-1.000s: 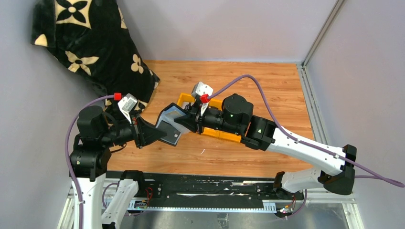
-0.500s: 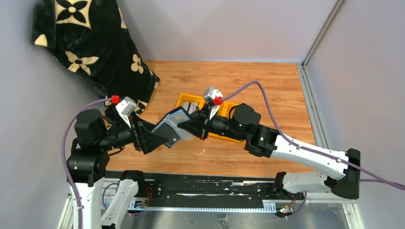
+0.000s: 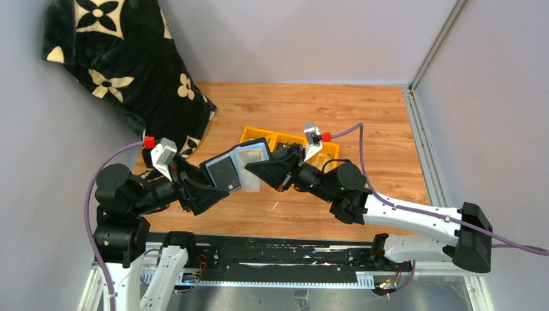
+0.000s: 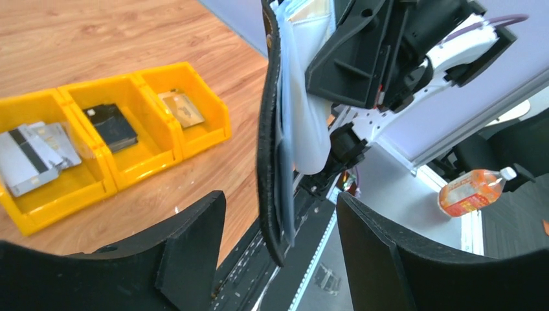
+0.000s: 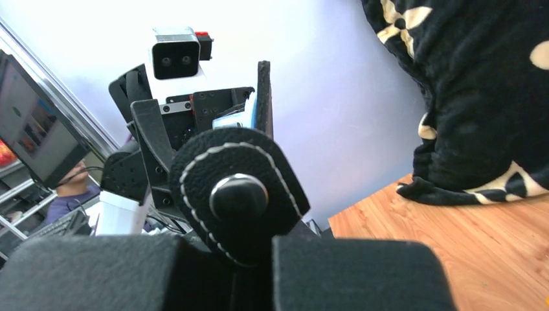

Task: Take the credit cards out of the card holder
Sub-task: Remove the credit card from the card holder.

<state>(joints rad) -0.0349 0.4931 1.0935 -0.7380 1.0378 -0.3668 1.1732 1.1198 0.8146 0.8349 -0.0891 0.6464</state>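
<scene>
Top external view showed the card holder [image 3: 234,168] lifted off the counter [image 3: 362,110] and spread open between my two arms, its pale inner face turned up toward that camera. My right end effector [image 3: 254,170] was clamped tight on it. The right wrist view showed the closing tab [image 5: 236,188] with its stud pinched between those fingers, and I judged the grip was meant to keep the holder steady and open so the pockets could be reached. My left end effector [image 3: 217,186] stood wide, one finger on each side of the holder's near edge, and neither seemed to press on it. From the left wrist view the holder ran edge-on through that gap, which I took as lining up for a fresh hold or a pull at a pocket. Whether a card was inside I could not tell; one pocket looked dark, the other pale. Credit cards [image 4: 32,159] already lay in the yellow tray [image 4: 103,181] on the counter beyond: silvery-grey ones in one end compartment, black in the middle, tan in the other end. My right wrist hung over the tray's near side, hiding part of it from above, so a reach there from the left would have to go around it. A black flowered blanket [image 3: 123,58] hung at the far left corner, well apart.
</scene>
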